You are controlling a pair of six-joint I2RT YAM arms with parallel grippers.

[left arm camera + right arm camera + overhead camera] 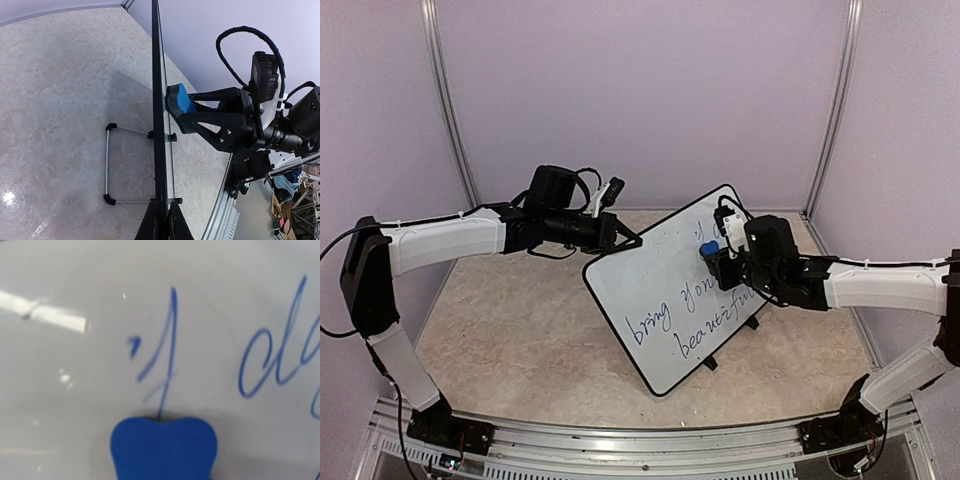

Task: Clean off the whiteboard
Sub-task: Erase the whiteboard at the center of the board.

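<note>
The whiteboard [665, 300] stands tilted on the table, blue handwriting across its face. My left gripper [632, 241] is shut on its upper left rim; in the left wrist view the board's thin black edge [159, 100] runs down between the closed fingertips [150, 225]. My right gripper [713, 256] is shut on a small blue eraser [708, 247] and presses it against the upper part of the board face. The eraser [178, 100] touches the board side-on in that left wrist view. In the right wrist view the eraser [163, 447] sits just below a blue stroke [169, 330] on the whiteboard [65, 390]; the fingers are hidden.
A wire stand [107, 165] props the board from behind, with black clip feet [710, 362] at its lower edge. The beige table [510, 320] is enclosed by pale walls. A metal rail [650, 445] runs along the near edge between the arm bases.
</note>
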